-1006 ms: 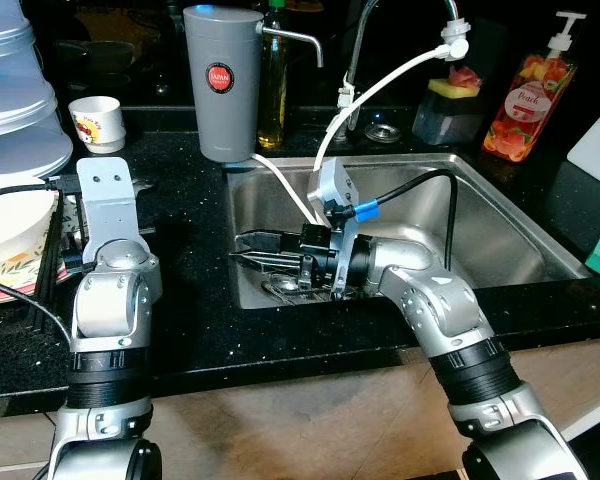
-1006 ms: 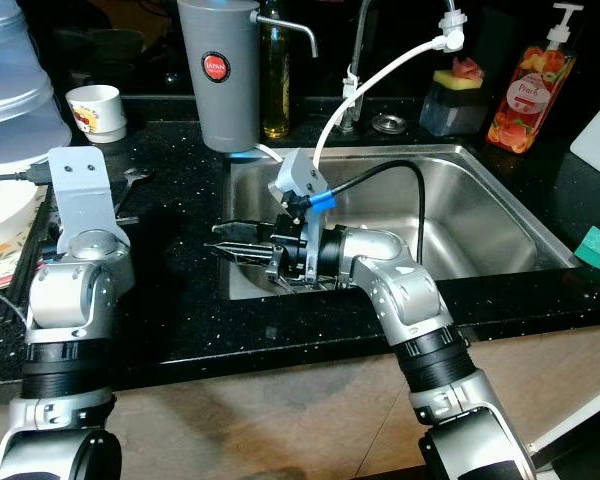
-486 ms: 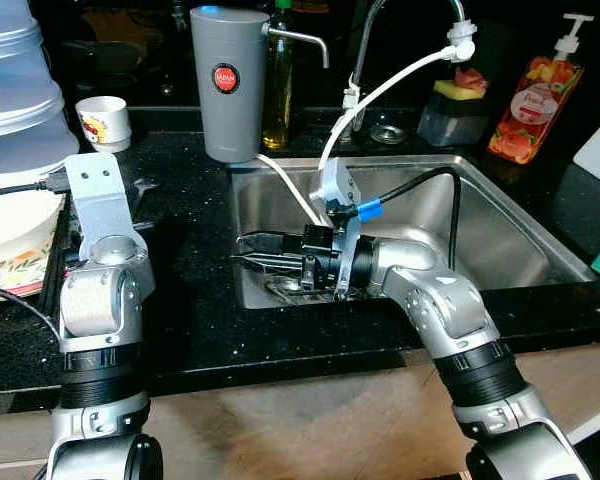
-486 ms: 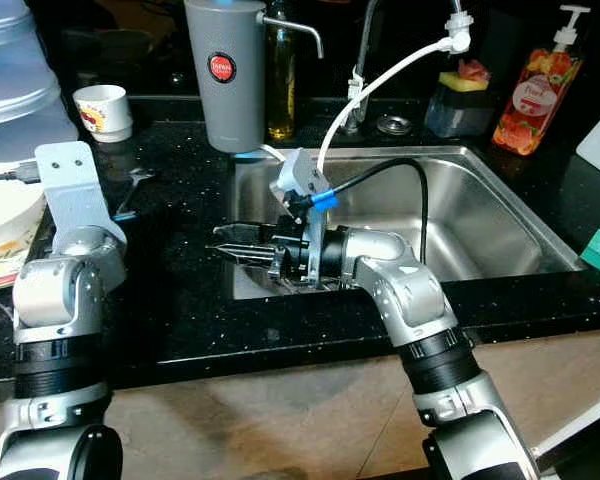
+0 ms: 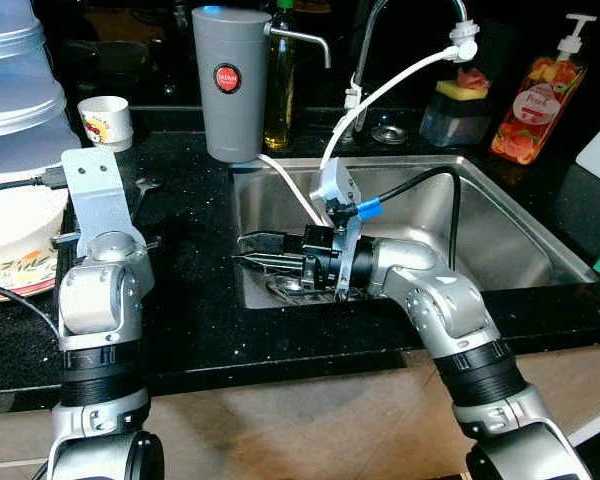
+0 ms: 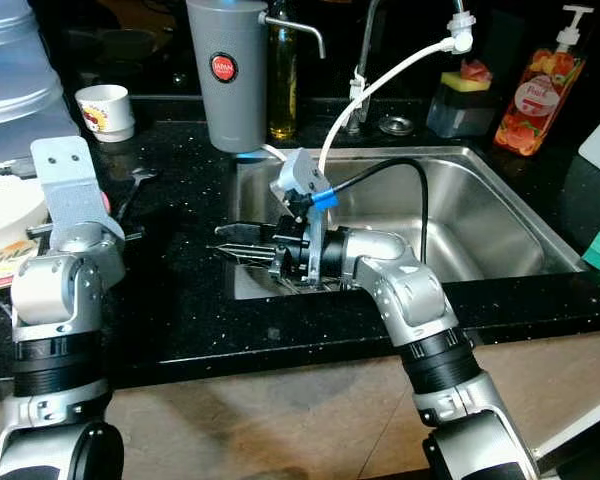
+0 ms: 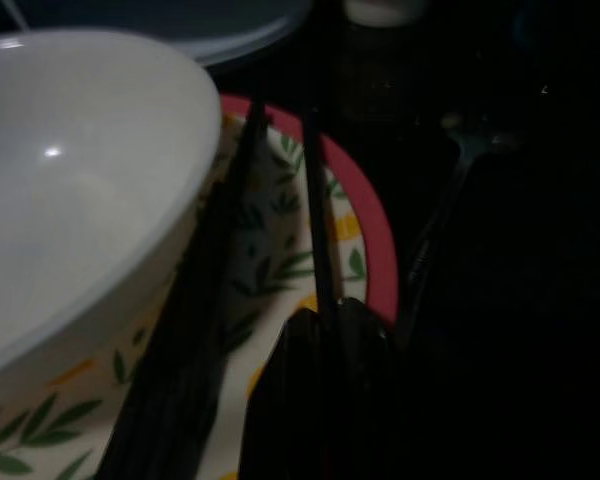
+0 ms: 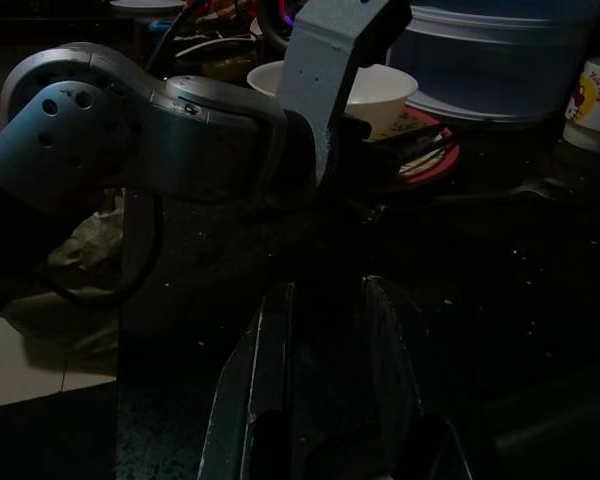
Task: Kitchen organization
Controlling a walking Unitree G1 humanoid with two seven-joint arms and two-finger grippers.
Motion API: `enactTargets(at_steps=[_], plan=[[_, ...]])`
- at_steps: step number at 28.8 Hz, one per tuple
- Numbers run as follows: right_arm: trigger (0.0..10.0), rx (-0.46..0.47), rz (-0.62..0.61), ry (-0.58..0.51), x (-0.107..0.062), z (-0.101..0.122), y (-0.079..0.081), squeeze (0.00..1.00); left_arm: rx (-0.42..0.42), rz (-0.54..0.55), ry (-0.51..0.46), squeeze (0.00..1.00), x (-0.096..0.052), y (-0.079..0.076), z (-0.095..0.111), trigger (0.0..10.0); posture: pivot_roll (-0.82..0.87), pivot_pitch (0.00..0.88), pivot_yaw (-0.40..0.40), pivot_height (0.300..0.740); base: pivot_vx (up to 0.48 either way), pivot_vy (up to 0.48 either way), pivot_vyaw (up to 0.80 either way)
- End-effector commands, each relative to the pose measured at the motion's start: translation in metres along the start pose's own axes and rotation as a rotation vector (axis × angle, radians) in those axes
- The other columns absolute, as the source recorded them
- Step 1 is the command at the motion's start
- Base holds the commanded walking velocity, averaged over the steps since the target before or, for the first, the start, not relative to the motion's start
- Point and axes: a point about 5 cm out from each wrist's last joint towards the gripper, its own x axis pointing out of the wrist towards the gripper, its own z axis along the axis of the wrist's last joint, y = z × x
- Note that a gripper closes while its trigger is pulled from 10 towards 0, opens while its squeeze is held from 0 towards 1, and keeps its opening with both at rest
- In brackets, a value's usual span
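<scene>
The chopsticks [image 7: 315,215] lie across the red-rimmed plate [image 7: 365,235] left of the sink [image 5: 480,215], beside the white bowl [image 7: 75,190]; the left gripper [image 7: 320,330] is pinched on one stick. The right gripper [image 5: 252,250] is held above the sink's left edge, fingers slightly spread, holding nothing. A grey jug [image 5: 230,85] stands behind the sink's left corner; a soap bottle [image 5: 530,95] behind its right.
</scene>
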Motion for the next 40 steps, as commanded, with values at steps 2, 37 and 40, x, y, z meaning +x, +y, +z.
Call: enactTargets(at_steps=[2,37,40], plan=[[10.0,0.016,-0.002,-0.013,-0.002,0.0,0.0,0.0,0.007,-0.028,0.06,0.0,0.0,-0.004,-0.012,0.0,0.0,0.112,-0.036,0.74,0.0,0.0,0.0],[10.0,0.254,-0.623,-0.377,-0.02,0.029,-0.054,0.0,-0.204,-1.154,-0.524,0.0,-0.089,-0.058,0.039,0.0,0.0,0.107,-0.023,0.74,0.0,0.0,0.0],[10.0,0.351,-0.666,-0.497,-0.027,0.039,-0.059,1.0,-0.193,-1.219,-0.492,0.0,-0.093,-0.051,0.028,0.0,0.0,0.112,-0.021,0.74,0.0,0.0,0.0]])
